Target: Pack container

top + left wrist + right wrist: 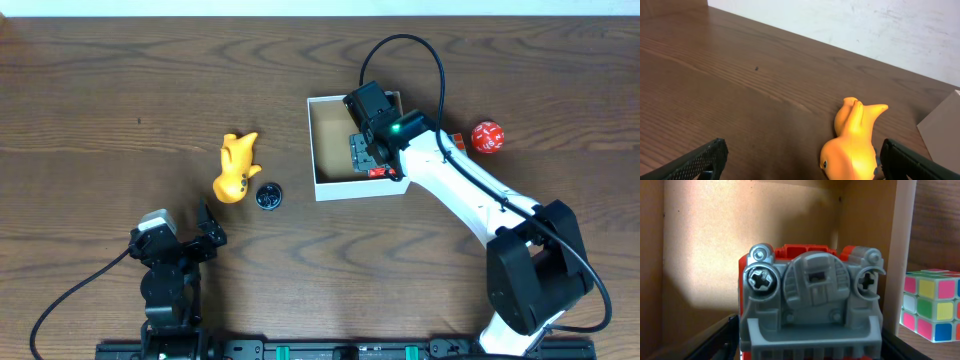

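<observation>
The container (330,188) is a square white box with a brown inside, right of the table's middle. My right gripper (372,160) reaches into its right half and is opening around a red and grey toy truck (362,150). In the right wrist view the truck's grey underside (812,295) fills the space between the fingers (810,347), with the box's white wall (902,240) to the right. My left gripper (205,235) is open and empty near the front left. A yellow toy animal (235,167) lies ahead of it and shows in the left wrist view (852,145) between the open fingers (802,167).
A small black round object (268,196) lies right of the toy animal. A red ball (487,136) lies right of the box. A colour cube (932,305) sits just outside the box's right wall, mostly under my right arm in the overhead view. The box's corner (942,125) shows in the left wrist view.
</observation>
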Action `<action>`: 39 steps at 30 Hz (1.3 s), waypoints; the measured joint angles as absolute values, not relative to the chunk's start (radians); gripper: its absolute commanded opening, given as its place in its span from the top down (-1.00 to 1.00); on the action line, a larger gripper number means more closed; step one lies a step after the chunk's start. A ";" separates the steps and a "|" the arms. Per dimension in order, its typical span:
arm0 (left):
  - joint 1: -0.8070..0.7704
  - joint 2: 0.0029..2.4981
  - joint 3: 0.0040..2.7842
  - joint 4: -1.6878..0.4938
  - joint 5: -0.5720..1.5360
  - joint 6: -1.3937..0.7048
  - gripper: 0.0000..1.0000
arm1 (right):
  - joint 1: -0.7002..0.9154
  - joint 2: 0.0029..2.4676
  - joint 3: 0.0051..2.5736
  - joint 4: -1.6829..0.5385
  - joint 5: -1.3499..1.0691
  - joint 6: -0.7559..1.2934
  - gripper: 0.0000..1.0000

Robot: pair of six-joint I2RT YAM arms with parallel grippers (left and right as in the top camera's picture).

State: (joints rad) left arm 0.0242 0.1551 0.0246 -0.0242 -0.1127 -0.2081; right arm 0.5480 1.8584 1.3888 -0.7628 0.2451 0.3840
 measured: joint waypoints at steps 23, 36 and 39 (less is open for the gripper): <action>0.024 0.155 0.025 -0.024 -0.113 -0.208 -0.96 | 0.548 1.858 1.391 -0.700 0.243 0.361 -0.50; 0.024 0.155 0.025 -0.024 -0.113 -0.208 -0.96 | 0.570 1.858 1.392 -0.706 0.166 0.322 -0.29; 0.024 0.155 0.025 -0.024 -0.113 -0.208 -0.96 | 0.582 1.858 1.392 -0.685 0.159 0.299 -0.25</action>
